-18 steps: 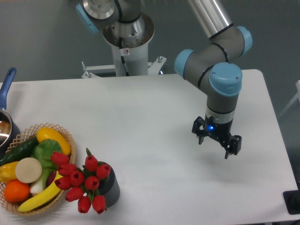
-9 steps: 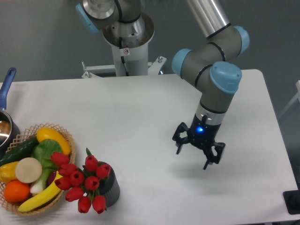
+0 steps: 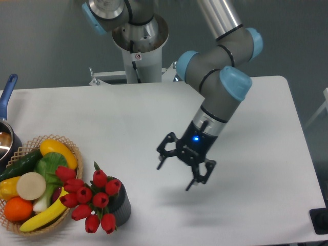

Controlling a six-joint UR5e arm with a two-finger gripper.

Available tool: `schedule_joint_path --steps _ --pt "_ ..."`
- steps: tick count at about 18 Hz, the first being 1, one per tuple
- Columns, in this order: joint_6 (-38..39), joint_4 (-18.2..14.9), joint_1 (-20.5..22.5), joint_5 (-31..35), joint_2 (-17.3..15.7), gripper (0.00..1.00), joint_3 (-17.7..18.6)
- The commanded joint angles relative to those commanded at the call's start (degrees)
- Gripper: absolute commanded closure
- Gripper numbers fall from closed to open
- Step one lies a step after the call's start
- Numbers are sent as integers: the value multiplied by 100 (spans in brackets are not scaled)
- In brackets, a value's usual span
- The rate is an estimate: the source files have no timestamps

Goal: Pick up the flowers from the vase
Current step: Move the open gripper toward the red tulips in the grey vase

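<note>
Your tool [image 3: 184, 168] has swung left across the table [image 3: 154, 118] over the last second, jaws apart and empty; flowers [image 3: 92, 197] sit untouched in the vase [image 3: 121, 203], near left, so approach underway

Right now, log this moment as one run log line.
phase: approach | gripper: open, empty, above the table, apart from the flowers | flowers: in vase, beside wicker basket | grasp: not yet made
</note>
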State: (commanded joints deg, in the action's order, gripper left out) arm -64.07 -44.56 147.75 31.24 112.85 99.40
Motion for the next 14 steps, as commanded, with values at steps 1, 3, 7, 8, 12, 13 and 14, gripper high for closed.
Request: schedule_joint_path --steps 1,3,7,8,12,13,14 --pt "-9 0 0 -335 -17 0 26" --pt "-18 0 -17 -697 -44 0 70" --pt "-53 61 -272 -725 -18 0 62" --pt "-44 114 -368 -725 0 0 62" --pt "-44 289 -492 -742 52 0 71" --pt "-44 368 -501 -742 96 0 44" --pt "-44 404 -501 -742 149 0 1"
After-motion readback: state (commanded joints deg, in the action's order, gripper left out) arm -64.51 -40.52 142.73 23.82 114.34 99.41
